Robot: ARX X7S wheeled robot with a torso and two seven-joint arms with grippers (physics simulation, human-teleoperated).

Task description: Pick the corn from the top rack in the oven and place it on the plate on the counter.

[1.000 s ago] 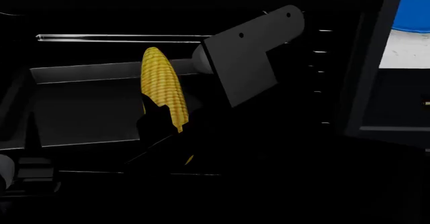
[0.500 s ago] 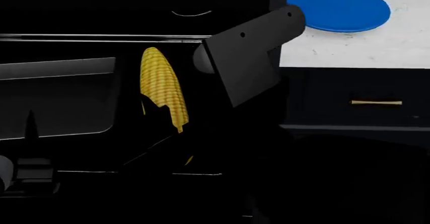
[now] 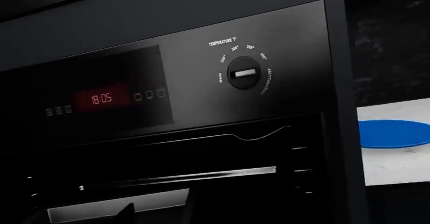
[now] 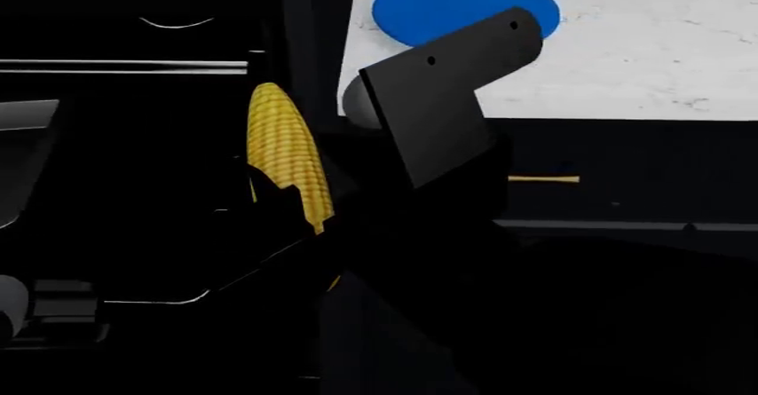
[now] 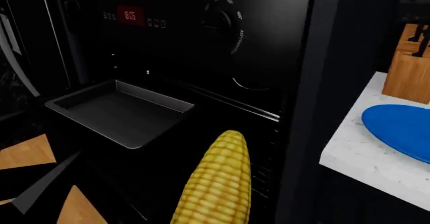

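Note:
The yellow corn (image 4: 284, 151) stands upright in front of the dark oven (image 4: 142, 102), away from the top rack (image 5: 121, 110). My right gripper (image 4: 282, 207) is shut on the cob's lower end, its black fingers hard to make out against the dark. In the right wrist view the corn (image 5: 218, 183) fills the near foreground. The blue plate (image 4: 462, 4) lies on the white counter (image 4: 640, 58), up and to the right of the cob. The left wrist view shows the oven's red clock (image 3: 100, 99) and the plate (image 3: 396, 133). My left gripper's jaws are too dark to read.
The right arm's black bracket (image 4: 438, 102) covers part of the plate. A black cabinet with a gold handle (image 4: 542, 179) sits under the counter. A wooden knife block (image 5: 406, 75) stands on the counter behind the plate. The oven knob (image 3: 243, 73) is right of the clock.
The head view has swung right: plate and counter now sit further left and closer, and the rack has slid almost out at the left. The corn stays held in the right gripper.

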